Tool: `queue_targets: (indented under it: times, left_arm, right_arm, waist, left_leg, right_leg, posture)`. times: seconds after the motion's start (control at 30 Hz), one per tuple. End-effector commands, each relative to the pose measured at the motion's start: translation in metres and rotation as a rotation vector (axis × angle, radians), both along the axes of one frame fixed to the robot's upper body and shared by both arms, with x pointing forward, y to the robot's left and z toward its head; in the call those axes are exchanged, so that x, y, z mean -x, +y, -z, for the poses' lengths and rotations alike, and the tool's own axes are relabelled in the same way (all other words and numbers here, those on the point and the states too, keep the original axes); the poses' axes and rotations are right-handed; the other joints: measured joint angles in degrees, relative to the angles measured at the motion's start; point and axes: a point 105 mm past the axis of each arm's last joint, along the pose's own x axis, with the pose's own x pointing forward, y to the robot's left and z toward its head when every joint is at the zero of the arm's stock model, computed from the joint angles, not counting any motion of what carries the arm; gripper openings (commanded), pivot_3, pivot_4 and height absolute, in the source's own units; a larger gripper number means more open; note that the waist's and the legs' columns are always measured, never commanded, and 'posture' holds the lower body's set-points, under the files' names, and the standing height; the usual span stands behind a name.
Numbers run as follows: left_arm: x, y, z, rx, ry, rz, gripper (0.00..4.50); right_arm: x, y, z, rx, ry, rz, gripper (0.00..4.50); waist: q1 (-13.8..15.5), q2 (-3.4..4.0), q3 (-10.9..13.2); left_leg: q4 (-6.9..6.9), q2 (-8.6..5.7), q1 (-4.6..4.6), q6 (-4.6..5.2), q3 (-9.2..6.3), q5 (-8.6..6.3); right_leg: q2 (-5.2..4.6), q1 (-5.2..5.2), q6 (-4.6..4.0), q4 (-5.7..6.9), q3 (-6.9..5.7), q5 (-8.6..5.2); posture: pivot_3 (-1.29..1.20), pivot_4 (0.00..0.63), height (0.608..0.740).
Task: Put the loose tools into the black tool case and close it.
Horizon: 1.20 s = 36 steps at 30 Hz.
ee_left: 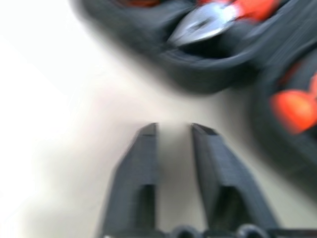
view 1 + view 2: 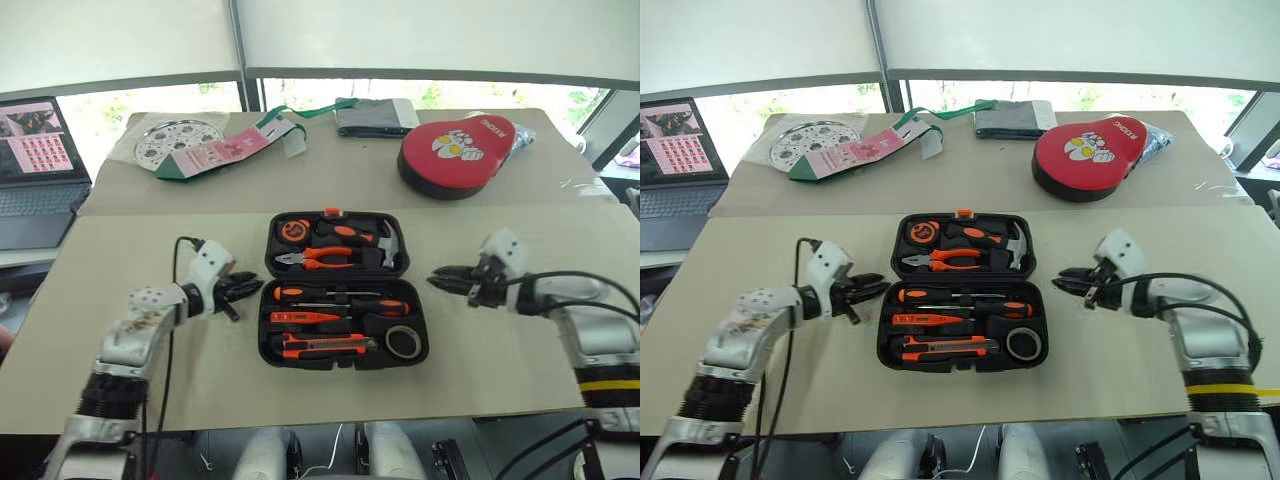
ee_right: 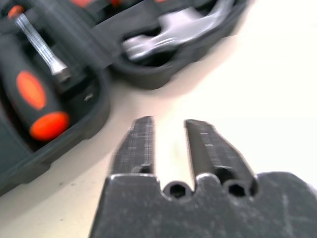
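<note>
head pair: downward over table point(image 2: 120, 380) | wrist cams: near case point(image 2: 343, 290) edges

Beige table point(image 2: 150, 330) before bright windows point(image 2: 420, 95) (daylight)

Black tool case point(image 2: 344, 288) open flat mid-table, loose tools point(image 2: 340, 320) slotted in its near half.

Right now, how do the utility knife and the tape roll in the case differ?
The utility knife is long, flat, orange and black, lying lengthwise along the case's near edge; the tape roll is a small pale ring at the near right corner. Both sit in the near half of the open black tool case.
</note>
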Motion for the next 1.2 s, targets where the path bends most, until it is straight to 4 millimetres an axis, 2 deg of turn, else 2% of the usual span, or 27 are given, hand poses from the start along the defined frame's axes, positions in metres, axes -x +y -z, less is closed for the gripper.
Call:
queue_targets:
  times: [0.03,0.17,0.2,0.3,0.4,0.53,0.6,0.8,0.83,0.87,0.9,0.93,1.0,1.03,1.2]
  left_arm:
    - [0.0,0.0,-0.038,0.118,0.018,0.008,2.84]
    - [-0.004,-0.004,-0.052,0.109,0.117,-0.022,4.23]
    - [-0.007,-0.007,-0.055,0.116,0.12,-0.036,4.47]
    - [-0.025,-0.031,-0.062,0.189,0.167,-0.106,4.47]
    - [-0.037,-0.043,-0.057,0.197,0.176,-0.144,4.47]
    - [-0.05,-0.048,-0.049,0.182,0.177,-0.193,4.47]
    - [-0.053,-0.049,-0.047,0.181,0.183,-0.214,4.47]
    - [-0.054,-0.057,-0.043,0.185,0.209,-0.203,4.47]
    - [-0.054,-0.058,-0.042,0.182,0.212,-0.197,4.5]
    - [-0.054,-0.058,-0.04,0.18,0.214,-0.198,4.5]
    - [-0.053,-0.058,-0.039,0.175,0.219,-0.2,4.5]
    - [-0.053,-0.058,-0.037,0.17,0.222,-0.204,4.5]
    - [-0.054,-0.055,-0.034,0.172,0.227,-0.218,3.98]
    - [-0.054,-0.054,-0.033,0.182,0.235,-0.226,3.87]
    - [-0.053,-0.051,-0.025,0.159,0.249,-0.239,1.93]
  right_arm:
    - [0.0,-0.005,-0.023,0.064,0.041,0.083,2.89]
    - [-0.002,0.005,-0.031,0.025,0.243,0.137,4.23]
    - [-0.004,0.006,-0.032,0.018,0.275,0.163,4.45]
    - [-0.025,0.019,-0.04,-0.069,0.349,0.258,4.45]
    - [-0.038,0.028,-0.04,-0.09,0.375,0.3,4.45]
    - [-0.049,0.034,-0.033,-0.062,0.388,0.332,4.45]
    - [-0.052,0.035,-0.028,-0.034,0.395,0.344,4.45]
    - [-0.057,0.04,-0.02,-0.016,0.412,0.349,4.45]
    - [-0.057,0.042,-0.019,-0.02,0.416,0.347,3.94]
    - [-0.058,0.044,-0.018,-0.026,0.424,0.349,3.85]
    - [-0.058,0.045,-0.017,-0.026,0.429,0.349,3.38]
    - [-0.059,0.046,-0.015,-0.024,0.433,0.356,3.12]
    - [-0.06,0.043,-0.01,-0.009,0.444,0.385,2.59]
    - [-0.06,0.041,-0.008,-0.005,0.451,0.4,2.25]
    - [-0.061,0.039,-0.006,-0.013,0.466,0.422,0.51]
  waist:
    - [0.08,0.0,0.0]
    - [0.15,-0.02,0.01]
    - [0.19,-0.03,0.02]
    - [0.36,-0.05,0.02]
    - [0.3,-0.07,0.04]
    - [0.13,-0.07,0.04]
    - [0.09,-0.07,0.04]
    - [-0.02,-0.07,0.04]
    - [-0.05,-0.07,0.04]
    - [-0.15,-0.06,0.04]
    - [-0.16,-0.06,0.04]
    - [-0.14,-0.06,0.04]
    - [-0.17,-0.06,0.03]
    - [-0.16,-0.06,0.03]
    - [0.04,-0.06,0.03]
  left_leg:
    - [0.01,0.0,0.0,0.0,0.0,0.0]
    - [0.05,-0.04,-0.05,0.05,-0.01,0.03]
    - [0.06,-0.04,-0.04,0.05,-0.01,0.02]
    - [0.07,-0.1,-0.1,0.1,-0.03,0.05]
    - [0.08,-0.14,-0.16,0.13,-0.04,0.07]
    - [-0.11,-0.19,-0.22,0.12,-0.01,0.07]
    - [-0.11,-0.23,-0.53,0.1,0.01,0.09]
    - [-0.08,-0.34,-0.59,-0.01,-0.01,0.15]
    - [-0.08,-0.29,-0.59,-0.04,-0.01,0.17]
    - [-0.08,-0.27,-0.59,-0.06,-0.01,0.18]
    - [-0.08,-0.25,-0.55,-0.08,-0.01,0.19]
    - [-0.08,-0.25,-0.55,-0.09,-0.01,0.19]
    - [-0.09,-0.23,-0.51,-0.13,-0.01,0.22]
    - [-0.09,-0.23,-0.5,-0.14,-0.02,0.22]
    - [-0.06,-0.19,-0.16,-0.13,-0.02,0.23]
  right_leg:
    - [-0.01,-0.01,-0.01,0.0,0.0,-0.01]
    - [-0.05,-0.02,-0.01,0.0,0.0,0.0]
    - [-0.05,-0.02,-0.01,0.02,0.0,-0.01]
    - [-0.05,0.0,-0.01,0.0,-0.01,0.0]
    - [-0.03,0.02,0.01,0.02,-0.02,0.03]
    - [0.0,-0.1,0.02,0.09,-0.07,0.04]
    - [0.01,-0.38,0.03,0.09,-0.1,0.04]
    - [0.01,-0.4,0.04,0.08,-0.21,0.04]
    - [0.01,-0.4,0.03,0.09,-0.21,0.04]
    - [0.01,-0.4,0.03,0.1,-0.22,0.04]
    - [0.03,-0.38,0.03,0.12,-0.21,0.04]
    - [0.03,-0.38,0.03,0.12,-0.21,0.04]
    - [0.06,-0.36,0.03,0.14,-0.23,0.04]
    - [0.06,-0.36,0.03,0.15,-0.23,0.04]
    - [0.04,0.03,0.02,0.14,-0.23,0.05]
  posture:
    - [0.0,0.15,0.74]
    - [0.0,0.15,0.74]
    - [0.0,0.15,0.74]
    - [0.0,0.15,0.74]
    - [0.0,0.15,0.74]
    - [0.0,0.15,0.74]
    - [0.0,0.15,0.74]
    - [0.0,0.15,0.74]
    - [0.0,0.15,0.74]
    - [0.0,0.15,0.74]
    - [0.0,0.15,0.74]
    - [0.0,0.15,0.74]
    - [0.0,0.15,0.74]
    - [0.0,0.15,0.74]
    - [0.0,0.15,0.74]
